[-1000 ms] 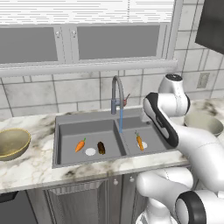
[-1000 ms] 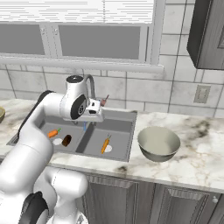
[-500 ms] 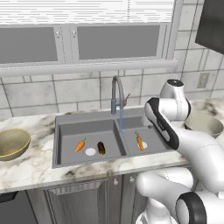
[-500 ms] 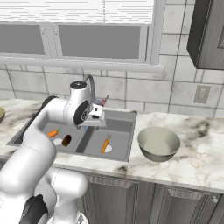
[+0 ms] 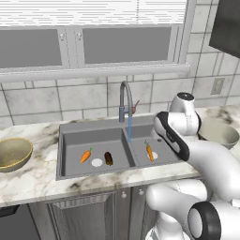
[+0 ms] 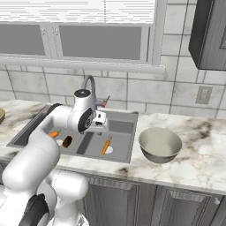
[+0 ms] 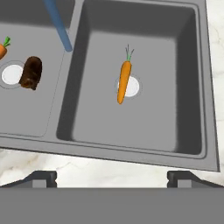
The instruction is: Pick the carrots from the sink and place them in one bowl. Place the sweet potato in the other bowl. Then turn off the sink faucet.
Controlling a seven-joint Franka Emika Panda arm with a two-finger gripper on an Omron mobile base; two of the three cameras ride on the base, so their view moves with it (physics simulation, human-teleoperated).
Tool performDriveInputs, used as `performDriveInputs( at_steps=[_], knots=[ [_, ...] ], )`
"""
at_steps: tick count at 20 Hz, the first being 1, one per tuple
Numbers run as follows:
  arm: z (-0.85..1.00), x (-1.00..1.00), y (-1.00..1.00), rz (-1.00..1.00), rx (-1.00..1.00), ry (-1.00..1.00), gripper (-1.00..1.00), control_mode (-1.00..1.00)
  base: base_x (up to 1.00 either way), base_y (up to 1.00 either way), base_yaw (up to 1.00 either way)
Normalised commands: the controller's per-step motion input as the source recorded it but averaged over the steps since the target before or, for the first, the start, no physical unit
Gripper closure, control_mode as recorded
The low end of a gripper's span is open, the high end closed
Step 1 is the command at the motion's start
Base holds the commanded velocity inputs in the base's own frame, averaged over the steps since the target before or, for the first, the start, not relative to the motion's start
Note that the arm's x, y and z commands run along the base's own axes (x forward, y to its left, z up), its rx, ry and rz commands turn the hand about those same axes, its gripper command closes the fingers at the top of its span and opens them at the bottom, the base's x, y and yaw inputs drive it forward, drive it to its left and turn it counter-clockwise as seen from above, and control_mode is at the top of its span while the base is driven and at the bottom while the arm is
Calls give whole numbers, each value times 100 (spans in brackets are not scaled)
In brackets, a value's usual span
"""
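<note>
A white-and-grey marbled counter (image 5: 33,180) runs under a wide window, with pale tiled wall behind it and dark grey cabinet doors below; a dark wall cabinet (image 6: 211,33) hangs at the right and an outlet plate (image 6: 203,94) sits on the tiles. Set into the counter is the grey double-basin sink (image 5: 70,140). The gooseneck faucet (image 5: 124,99) stands behind the divider with its red-tipped lever (image 5: 136,106) at the side, and a thin blue stream of water (image 5: 129,129) falls from the spout. In the left basin one carrot (image 5: 86,155) lies beside the pale drain, and the dark sweet potato (image 5: 108,158) lies just on the other side of that drain. In the right basin the second carrot (image 7: 124,80) lies across its drain, green top pointing toward the back wall. The tan-gold bowl (image 5: 13,153) sits on the counter left of the sink, and the grey metallic bowl (image 6: 160,144) sits on the counter right of it; both hold nothing. The white arm rises in front of the counter and bends over the right side of the sink, its wrist and hand (image 6: 99,119) held above the basins. In the hand view the camera looks down into the right basin, the second carrot nearly centred, and the two dark fingertips (image 7: 43,178) stand far apart at the bottom edge with nothing between them: the gripper (image 7: 112,178) is spread wide, well above the carrot and touching nothing.
</note>
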Motion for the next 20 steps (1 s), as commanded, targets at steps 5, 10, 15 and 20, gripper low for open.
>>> performDriveInputs(
  at_steps=[5, 10, 15, 20],
  knots=[
    [-30, 19, -1, 0, 0, 0, -100, -100, 0, 0, 0],
    [-29, 19, 0, 0, 0, 0, -100, -100, 0, 0, 0],
    [-26, 19, 0, 0, 0, 0, -100, -100, 0, 0, 0],
    [-24, 24, -3, 0, 0, 0, -100, -100, 0, 0, 0]
  ],
)
